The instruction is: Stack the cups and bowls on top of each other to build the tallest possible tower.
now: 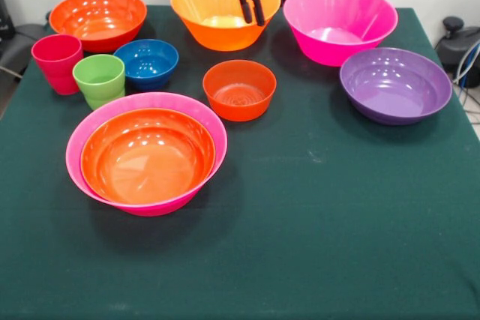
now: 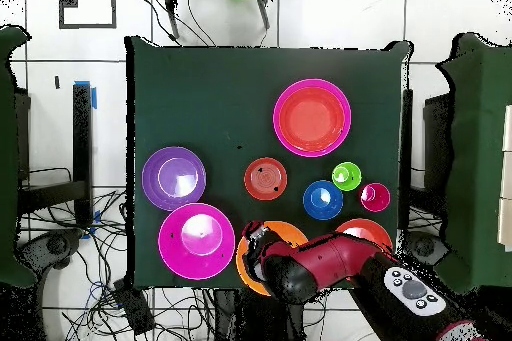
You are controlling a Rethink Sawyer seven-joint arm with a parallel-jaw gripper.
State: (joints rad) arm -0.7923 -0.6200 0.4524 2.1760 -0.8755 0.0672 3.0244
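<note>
- Gripper [image 1: 251, 7] hanging over the large light orange bowl [image 1: 217, 28], fingers partly open, gripping nothing, touching nothing.
- Red-orange bowl [image 1: 148, 157] nested in magenta bowl [image 1: 135, 104] at the near side.
- Cups just beside blue bowl [image 1: 150, 63].

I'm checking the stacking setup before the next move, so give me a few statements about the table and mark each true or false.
1. A glossy red-orange plastic bowl sits nested inside a large magenta plastic bowl. True.
2. The lime green ridged plastic cup sits inside the small blue plastic bowl. False: it stands beside it on the table.
3. The gripper hangs over the large light orange bowl, holding nothing. True.
4. The purple plastic bowl holds another bowl. False: it is empty.
</note>
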